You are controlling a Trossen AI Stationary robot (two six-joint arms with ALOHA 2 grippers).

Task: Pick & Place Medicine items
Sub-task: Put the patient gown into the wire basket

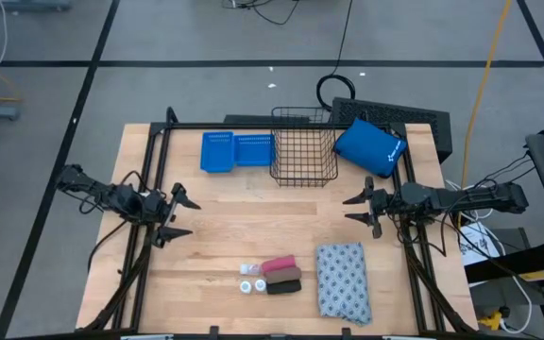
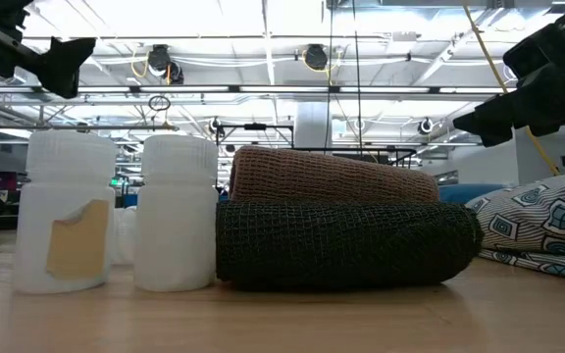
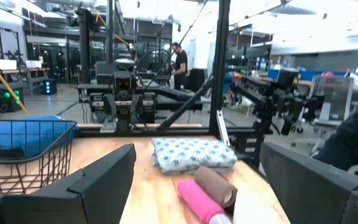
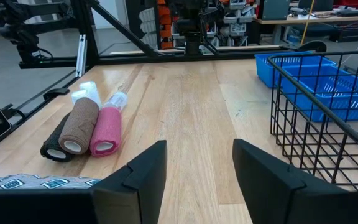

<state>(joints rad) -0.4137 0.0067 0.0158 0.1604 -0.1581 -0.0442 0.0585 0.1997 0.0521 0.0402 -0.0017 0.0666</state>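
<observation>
I'm holding both grippers, left (image 1: 185,216) and right (image 1: 355,210), fingers apart; the right one points across the table, squeezing nothing.

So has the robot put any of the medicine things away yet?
Not yet, it seems. Nothing looks done: the wire basket looks empty. The two white bottles, the pink roll, a tan roll, the dark roll and the patterned pack all lie on the table. Nothing is in hand: the left pincer and right pincer hover open, apart from everything.
</observation>
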